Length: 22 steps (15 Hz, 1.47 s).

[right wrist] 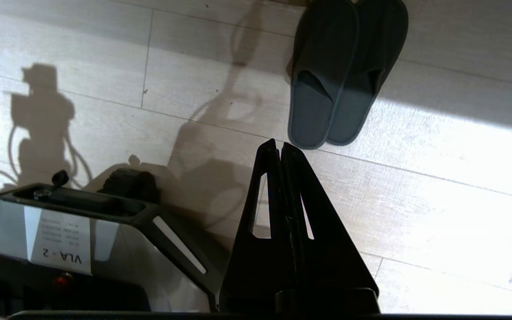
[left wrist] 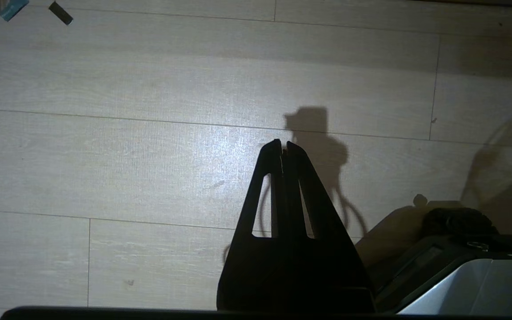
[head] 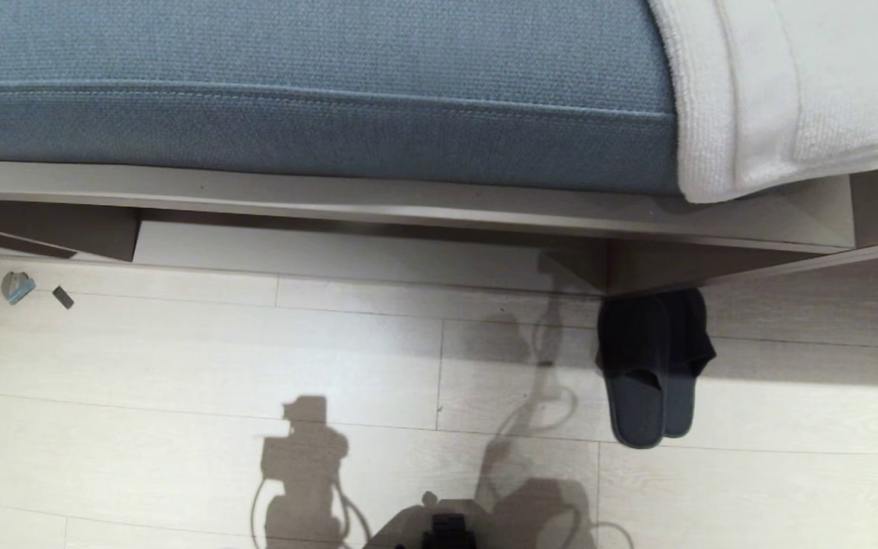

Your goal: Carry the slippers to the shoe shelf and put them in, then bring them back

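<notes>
Beside the bench's right support panel (head: 637, 268), the slippers (head: 652, 374) lie on the pale plank floor (head: 180, 358), pressed together side by side, one overlapping the other so the farther one shows only as a strip. Their toe ends sit in the shade under the bench edge, dark enough that the front outline is hard to make out; the heel ends point away from the bench into the light. Nothing grips them.

Neither arm shows in the head view; only their shadows and a dark bit of the robot's base at the lower edge appear. From the right wrist view, the right gripper (right wrist: 279, 146) hovers above the floor just short of the slippers' (right wrist: 327, 89) heels, apart from them, its two fingers clenched together and holding nothing. The slippers' toes are cut off at that picture's edge. From the left wrist view, the left gripper (left wrist: 283, 144) hangs over bare floor well away from the slippers, its fingers likewise pressed together and empty.

Above the slippers, the bench carries a blue cushion (head: 294, 91) with a white towel (head: 782, 91) draped over its right end, both cut off by the frame. Well to the slippers' left, two small scraps (head: 31, 290) lie on the floor, too small to identify. The shoe shelf cannot be made out with certainty.
</notes>
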### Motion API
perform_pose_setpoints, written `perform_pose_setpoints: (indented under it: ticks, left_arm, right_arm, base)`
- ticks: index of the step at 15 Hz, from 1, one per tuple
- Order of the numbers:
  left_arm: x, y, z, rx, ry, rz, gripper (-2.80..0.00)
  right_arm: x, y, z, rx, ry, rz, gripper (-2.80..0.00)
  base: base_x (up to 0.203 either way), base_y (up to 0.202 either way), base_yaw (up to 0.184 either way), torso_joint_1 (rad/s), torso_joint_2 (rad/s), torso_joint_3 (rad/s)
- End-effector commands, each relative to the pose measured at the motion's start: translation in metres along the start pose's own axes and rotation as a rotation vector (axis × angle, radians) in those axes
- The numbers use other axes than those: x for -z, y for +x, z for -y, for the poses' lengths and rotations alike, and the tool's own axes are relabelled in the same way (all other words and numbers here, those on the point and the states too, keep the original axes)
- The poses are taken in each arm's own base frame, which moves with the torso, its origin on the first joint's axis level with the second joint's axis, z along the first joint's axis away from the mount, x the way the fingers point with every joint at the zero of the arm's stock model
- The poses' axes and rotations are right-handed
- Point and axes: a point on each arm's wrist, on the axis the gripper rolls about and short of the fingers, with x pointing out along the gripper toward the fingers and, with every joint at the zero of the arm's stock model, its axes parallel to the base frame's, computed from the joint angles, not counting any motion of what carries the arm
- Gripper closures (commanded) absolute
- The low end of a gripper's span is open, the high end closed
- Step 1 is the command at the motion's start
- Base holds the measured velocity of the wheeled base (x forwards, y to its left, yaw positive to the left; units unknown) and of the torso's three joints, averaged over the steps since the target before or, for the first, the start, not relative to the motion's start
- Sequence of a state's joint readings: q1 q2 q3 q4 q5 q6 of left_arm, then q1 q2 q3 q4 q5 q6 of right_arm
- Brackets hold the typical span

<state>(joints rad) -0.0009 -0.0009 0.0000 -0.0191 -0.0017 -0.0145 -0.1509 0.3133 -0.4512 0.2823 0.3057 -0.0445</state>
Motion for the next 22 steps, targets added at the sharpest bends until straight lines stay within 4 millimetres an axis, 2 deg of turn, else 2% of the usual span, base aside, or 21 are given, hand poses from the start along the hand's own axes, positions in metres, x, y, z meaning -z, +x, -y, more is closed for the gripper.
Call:
perform_pose_setpoints:
  ticks: [1,2,4,6,8,10,14,22]
  left_arm:
    - [0.002,0.0,0.0,-0.001,-0.001,-0.006,0.0]
    - [0.002,0.0,0.0,0.0,-0.001,-0.006,0.0]
    - [0.002,0.0,0.0,0.0,-0.001,-0.006,0.0]
    - [0.002,0.0,0.0,0.0,-0.001,-0.006,0.0]
    - [0.002,0.0,0.0,0.0,-0.001,-0.006,0.0]
    - [0.002,0.0,0.0,0.0,-0.001,-0.006,0.0]
    - [0.002,0.0,0.0,0.0,-0.001,-0.006,0.0]
    - [0.002,0.0,0.0,-0.001,-0.001,-0.006,0.0]
  right_arm:
    - [-0.005,-0.013,-0.003,-0.037,-0.029,0.016,0.0]
    - [-0.007,-0.018,-0.002,-0.086,-0.035,0.009,0.0]
    - [-0.009,-0.023,0.002,-0.05,-0.03,0.008,0.0]
    - [0.003,-0.033,0.002,-0.025,-0.01,0.056,0.0]
    - [0.024,-0.041,0.0,0.001,-0.024,0.119,0.0]
    - [0.052,-0.028,0.002,0.016,-0.034,0.129,0.0]
    - [0.09,0.006,0.007,0.047,-0.047,0.176,0.0]
    - [0.092,0.006,0.008,0.097,-0.037,0.149,0.0]
  base:
    - [0.0,0.0,0.0,0.0,0.0,0.0]
    - [0.0,0.0,0.0,0.0,0.0,0.0]
    - [0.0,0.0,0.0,0.0,0.0,0.0]
    - [0.0,0.0,0.0,0.0,0.0,0.0]
    - [0.0,0.0,0.0,0.0,0.0,0.0]
    - [0.0,0.0,0.0,0.0,0.0,0.0]
    - [0.0,0.0,0.0,0.0,0.0,0.0]
    - [0.0,0.0,0.0,0.0,0.0,0.0]
